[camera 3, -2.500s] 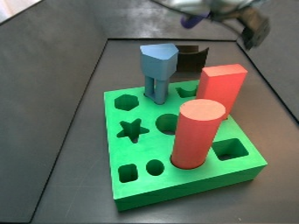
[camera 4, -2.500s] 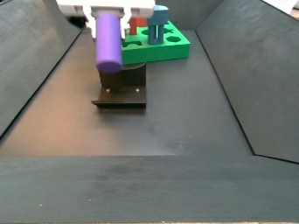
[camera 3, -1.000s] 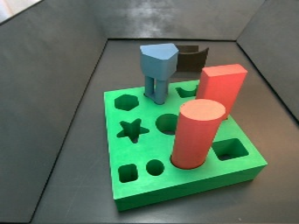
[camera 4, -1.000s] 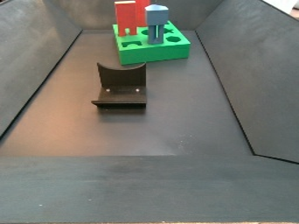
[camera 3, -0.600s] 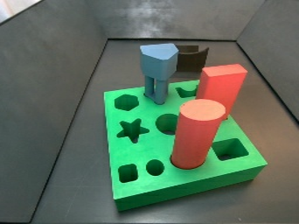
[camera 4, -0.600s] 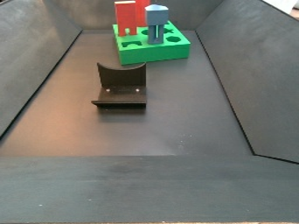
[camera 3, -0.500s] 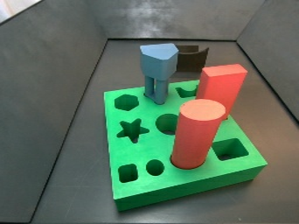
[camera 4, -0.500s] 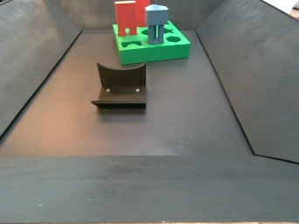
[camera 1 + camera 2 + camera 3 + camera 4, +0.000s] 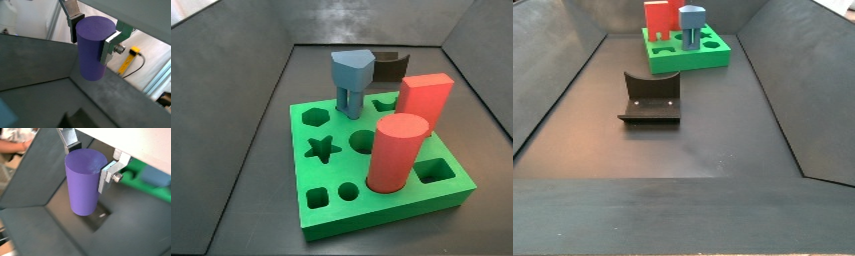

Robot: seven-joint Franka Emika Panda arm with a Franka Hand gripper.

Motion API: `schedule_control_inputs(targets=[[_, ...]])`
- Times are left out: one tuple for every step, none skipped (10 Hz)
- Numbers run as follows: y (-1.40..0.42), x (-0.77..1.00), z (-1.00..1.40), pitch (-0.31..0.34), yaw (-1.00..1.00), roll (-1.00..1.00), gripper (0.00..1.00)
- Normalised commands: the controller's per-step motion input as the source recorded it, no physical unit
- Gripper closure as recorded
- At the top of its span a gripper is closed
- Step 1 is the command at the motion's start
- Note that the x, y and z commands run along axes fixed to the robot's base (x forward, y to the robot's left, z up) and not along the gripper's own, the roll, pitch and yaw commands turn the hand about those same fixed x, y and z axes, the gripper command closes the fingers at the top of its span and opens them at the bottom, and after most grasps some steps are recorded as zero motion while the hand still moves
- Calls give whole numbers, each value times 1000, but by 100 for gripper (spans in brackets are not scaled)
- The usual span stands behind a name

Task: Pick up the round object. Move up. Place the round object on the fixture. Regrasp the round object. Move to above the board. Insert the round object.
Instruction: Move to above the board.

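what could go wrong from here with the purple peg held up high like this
1. The gripper pinches the purple peg only near its top, so its long free end might swing or slip.
2. Both side views show no arm or peg, so lining up over the fixture can't be checked there.
3. The red cylinder and other pegs crowd the board.

Purple round object [image 9: 92, 47] was clamped in gripper [image 9: 94, 31], out of both side views. Fixture [image 9: 651, 98] sat near green board [image 9: 687, 50].
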Motion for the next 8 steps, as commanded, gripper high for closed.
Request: schedule_control_inputs(targets=[[-1000,-833,-27,6,-107,-1000,100],[-1000,-871,-21,10,-108,-1000,100],[-901,-819,-19,7,-107,-1000,100],[-485,-507,-12,2,-103,-1000,100],[-319,-369,-8,3,-100,-1000,100],[-128,-190,-5,9,-90,-1000,100],[-53,-117,-2,3,-72,-884,100],[-10,-88,-3,-10,-45,-656,100]])
